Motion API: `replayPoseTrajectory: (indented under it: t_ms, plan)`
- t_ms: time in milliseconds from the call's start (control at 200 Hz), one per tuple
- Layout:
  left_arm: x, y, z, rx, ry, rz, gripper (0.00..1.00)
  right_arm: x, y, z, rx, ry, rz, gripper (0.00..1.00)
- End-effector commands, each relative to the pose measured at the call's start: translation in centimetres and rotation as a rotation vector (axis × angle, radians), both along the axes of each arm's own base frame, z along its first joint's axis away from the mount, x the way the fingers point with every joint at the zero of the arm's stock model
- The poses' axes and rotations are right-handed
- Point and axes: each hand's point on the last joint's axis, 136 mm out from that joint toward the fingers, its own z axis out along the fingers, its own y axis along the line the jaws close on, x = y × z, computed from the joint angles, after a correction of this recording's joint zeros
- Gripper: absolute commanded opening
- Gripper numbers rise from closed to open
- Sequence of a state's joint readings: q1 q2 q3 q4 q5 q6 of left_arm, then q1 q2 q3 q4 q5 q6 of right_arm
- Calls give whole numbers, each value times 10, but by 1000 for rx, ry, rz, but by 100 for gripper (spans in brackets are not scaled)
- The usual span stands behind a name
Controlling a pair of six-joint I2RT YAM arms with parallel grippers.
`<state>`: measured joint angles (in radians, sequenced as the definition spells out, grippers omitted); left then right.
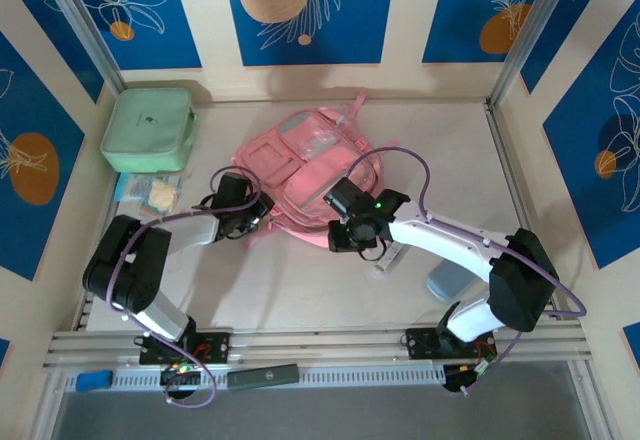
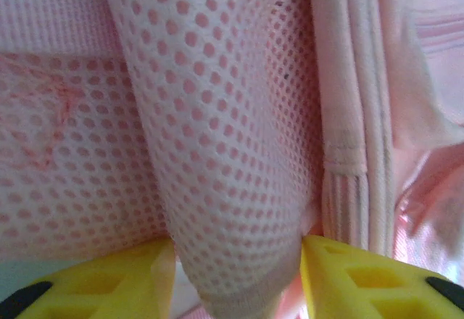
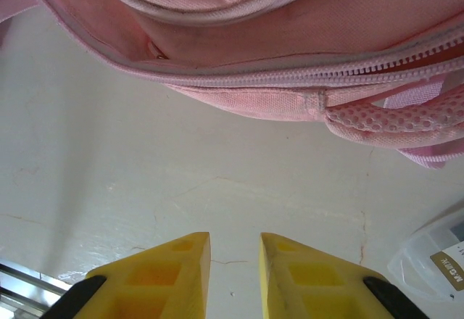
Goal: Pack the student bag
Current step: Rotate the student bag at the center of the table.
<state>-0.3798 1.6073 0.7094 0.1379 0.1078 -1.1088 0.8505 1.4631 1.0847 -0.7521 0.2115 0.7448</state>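
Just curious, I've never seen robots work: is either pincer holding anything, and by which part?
The left pincer is still closing on the student bag's mesh strap; the right pincer holds nothing.

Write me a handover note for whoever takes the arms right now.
Left gripper: jaws either side of the mesh strap of the bag, still closing on it.
Right gripper: jaws slightly apart, empty, over the table beside the bag.
Bag lies mid-table; the zip facing the right gripper looks partly open.
Green case and clear box lie outside it.
Done: nothing visibly packed. Left: open the bag, load the items.
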Motion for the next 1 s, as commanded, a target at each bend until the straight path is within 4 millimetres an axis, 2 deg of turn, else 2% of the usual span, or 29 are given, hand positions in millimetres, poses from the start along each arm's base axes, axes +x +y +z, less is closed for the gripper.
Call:
replayPoseTrajectory:
  t_ms: [0,140,260,405,560,655,725,860,995]
  plan:
    - [9,-6,-7,-53,-15,18,41,8,2,5,9,-24,-16,25]
    - [15,-12,-11,-130,-34,52,17,13,3,4,-26,-32,-12,25]
    - [18,-20,4,-181,-59,45,0,14,15,11,-28,-54,9,42]
    - [12,-20,21,-195,-67,59,0,16,42,17,-11,-68,31,53]
    - [-1,-26,33,-219,-62,71,0,19,93,13,62,-41,69,53]
    - [-9,-27,40,-222,-62,78,0,23,116,3,111,-2,62,50]
    - [-15,-25,43,-220,-61,89,0,33,117,-8,103,-14,34,48]
    - [-24,-29,44,-228,-42,61,0,59,104,-27,78,-32,12,45]
    - [-37,-34,37,-240,-22,73,0,88,96,-29,130,-92,56,43]
